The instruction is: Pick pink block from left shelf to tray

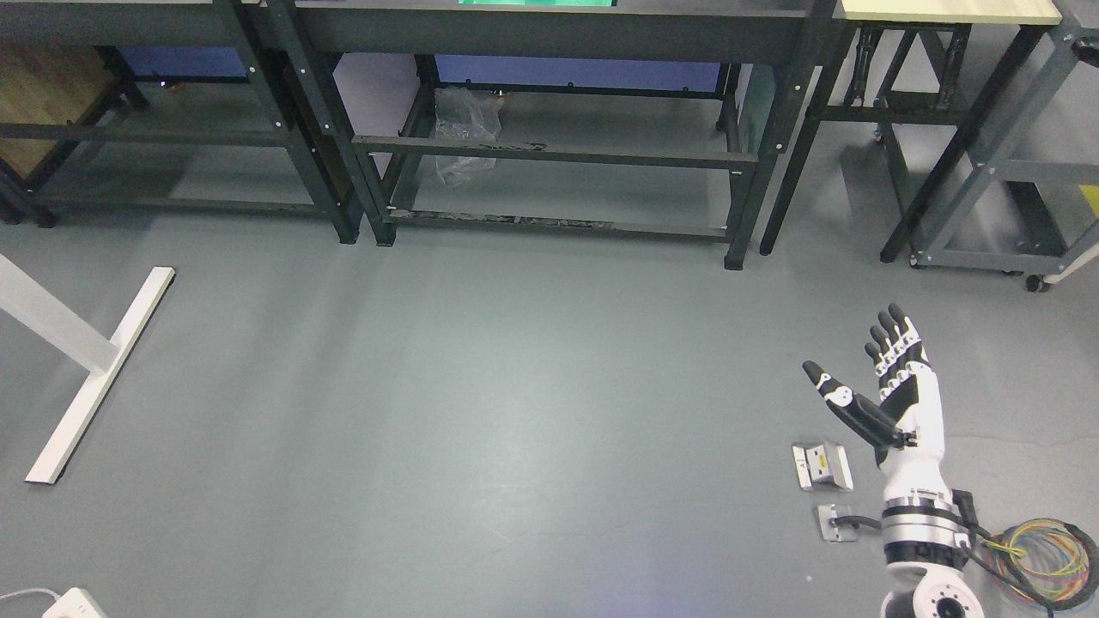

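Right hand, white-and-black jointed fingers: raised at lower right, palm turned inward, fingers straight and spread, thumb splayed to its left; holds nothing. Left hand: not in view.

Pink block: not visible anywhere; its heading and long axis cannot be told. Tray: likewise not seen.

Black metal shelving frame: far ahead of the hand and to its left, lower tiers bare except a crumpled clear plastic bag. Second dark frame further left. Green sheet at the top edge, on the frame's upper surface, mostly cut off.

Grey floor: open between hand and shelves. Two small grey metal brackets lie just left of the wrist; coiled coloured wires just right of it. White stand foot far left.

Step in hand, judged: approach and search. Advice: raise the view toward the left shelf's upper levels before reaching, keep the fingers apart, and settle the grasp only once the block's long side is seen.
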